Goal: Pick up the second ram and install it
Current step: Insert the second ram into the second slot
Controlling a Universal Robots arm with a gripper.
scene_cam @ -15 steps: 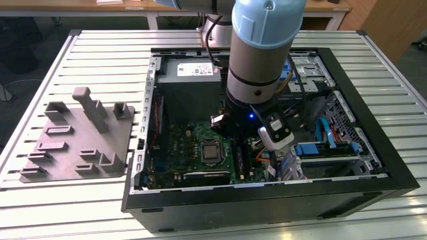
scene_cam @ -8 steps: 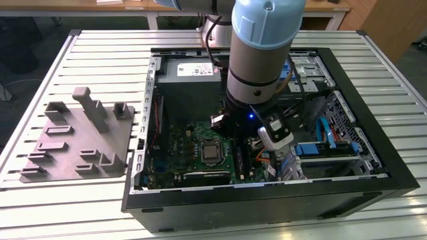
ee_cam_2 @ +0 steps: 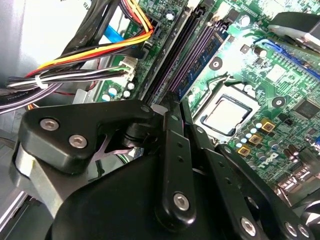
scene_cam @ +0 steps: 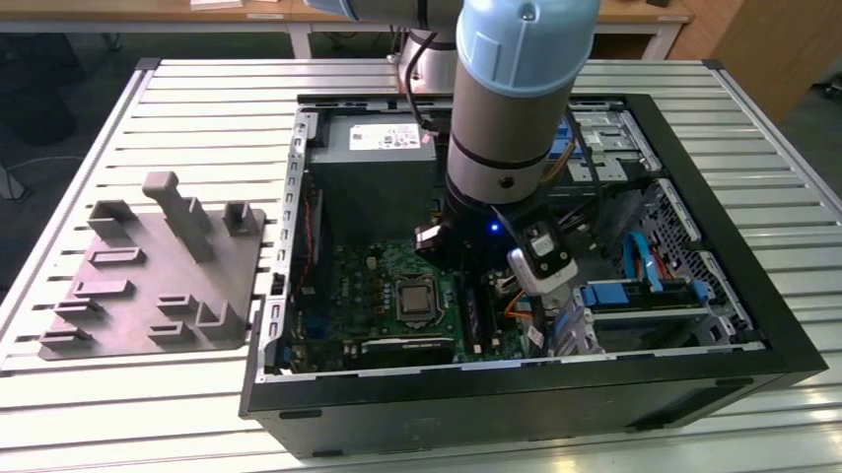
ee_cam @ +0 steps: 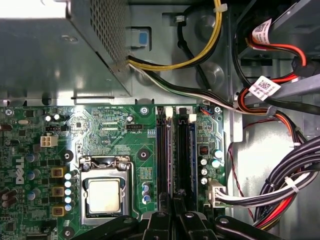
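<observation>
The second ram (ee_cam: pixel 172 155) is a thin dark strip standing on edge in a slot of the green motherboard (ee_cam: pixel 100 130). It runs straight in under my gripper (ee_cam: pixel 175 216). In both wrist views the black fingers (ee_cam_2: pixel 172 150) sit pressed close together on the strip. In the exterior view, my gripper (scene_cam: pixel 484 288) is low inside the open computer case, beneath the arm's blue-grey wrist. One slot over stands another blue-green memory strip (ee_cam_2: pixel 202 62), parallel to the one I hold.
The processor socket (ee_cam: pixel 102 192) lies beside the slots. Bundled cables (ee_cam: pixel 280 190) crowd their other side, and the grey power-supply box (scene_cam: pixel 375 148) fills the case's far end. A grey fixture plate (scene_cam: pixel 145 286) sits on the slatted table at the exterior view's left.
</observation>
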